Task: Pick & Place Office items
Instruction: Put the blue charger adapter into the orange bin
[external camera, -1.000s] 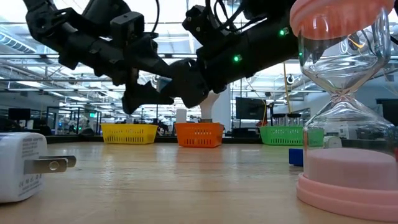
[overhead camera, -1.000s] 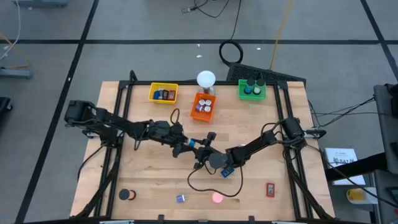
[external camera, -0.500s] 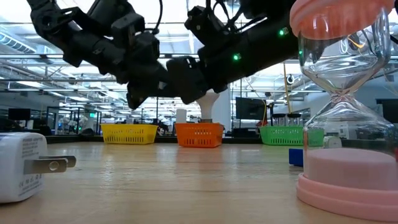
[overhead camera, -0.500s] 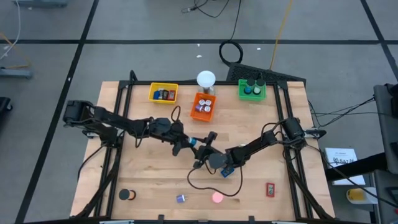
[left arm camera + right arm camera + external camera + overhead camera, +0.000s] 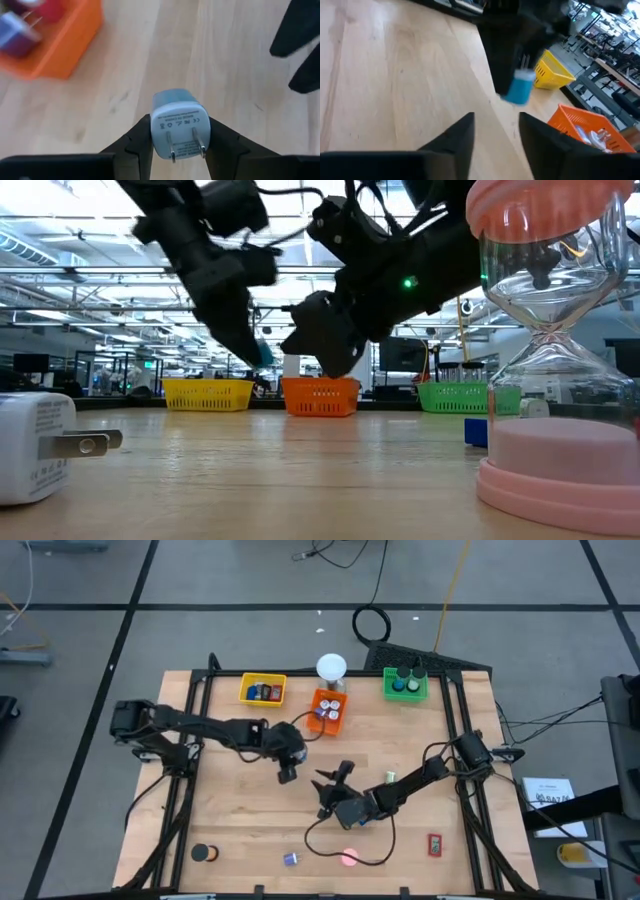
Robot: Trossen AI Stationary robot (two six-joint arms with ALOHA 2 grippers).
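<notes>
My left gripper point(image 5: 287, 773) is over the table's middle, shut on a light blue wall plug point(image 5: 179, 122), which also shows in the low view point(image 5: 262, 352) and the right wrist view point(image 5: 519, 87). My right gripper point(image 5: 331, 784) is just to its right, open, its fingers spread point(image 5: 495, 135) and touching nothing. Other items rest on the wood near the near edge: a black roll point(image 5: 204, 853), a small purple piece point(image 5: 290, 859), a pink hourglass point(image 5: 349, 858) and a red block point(image 5: 434, 844). A white plug point(image 5: 35, 445) lies close to the low camera. My left gripper pinches the blue plug's body point(image 5: 179, 107) between its two fingers point(image 5: 140, 142), one on each flat side, close to the pronged end. The two prongs point back toward the wrist. The fingers slant downward, and the plug is lifted clear of the table.
Along the far edge stand the yellow tray point(image 5: 263, 690), the orange tray point(image 5: 327, 712) holding pieces, the green tray point(image 5: 404, 683) and a white globe lamp point(image 5: 331, 667). A black cord point(image 5: 330, 845) loops above the wood by the right arm. The black roll lies at the near left.
The two grippers, close together over the table's middle a second ago, have come apart. My left gripper has drawn back toward the left and tipped to point down, carrying the blue plug. My right arm has pulled back toward the near edge.
</notes>
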